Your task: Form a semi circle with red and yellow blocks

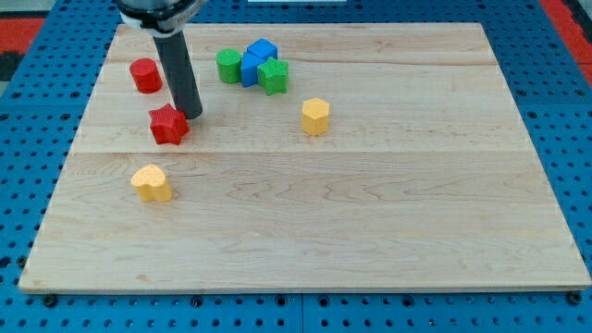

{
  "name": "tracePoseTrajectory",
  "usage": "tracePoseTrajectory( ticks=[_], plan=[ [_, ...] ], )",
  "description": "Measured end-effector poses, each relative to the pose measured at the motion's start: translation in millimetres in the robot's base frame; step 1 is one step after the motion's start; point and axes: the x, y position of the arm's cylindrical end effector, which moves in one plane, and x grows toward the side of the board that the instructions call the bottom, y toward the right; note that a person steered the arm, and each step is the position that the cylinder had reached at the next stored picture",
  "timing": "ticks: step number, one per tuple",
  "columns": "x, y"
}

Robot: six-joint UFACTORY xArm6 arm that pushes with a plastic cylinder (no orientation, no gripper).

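Wooden board (370,231), my tip (195,115) touching red star block (168,124), no pincer visible, yellow hexagonal block (315,116) apart

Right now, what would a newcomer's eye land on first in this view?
The dark rod coming down from the view's top left, my tip just right of the red star block. Next, the tight green and blue cluster near the top, with the yellow hexagonal block alone right of it.

A robotics lab bench: a pale wooden board (370,213) lies on a blue perforated mounting plate (28,185) (red matting (28,23) at eleven o'clock).
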Motion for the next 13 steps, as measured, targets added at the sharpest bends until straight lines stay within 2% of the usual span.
tracePoseTrajectory(
  ticks=[1,2,3,4,5,6,7,8,9,10,11,12,13],
  plan=[
    [36,1],
    [-17,16],
    [-2,-39],
    [46,-38],
    [2,-49],
    [-20,-139],
    [-90,-130],
    [-106,-72],
    [-43,-26],
    [27,-26],
    [2,9],
    [-2,124],
    [-34,148]
  ],
)
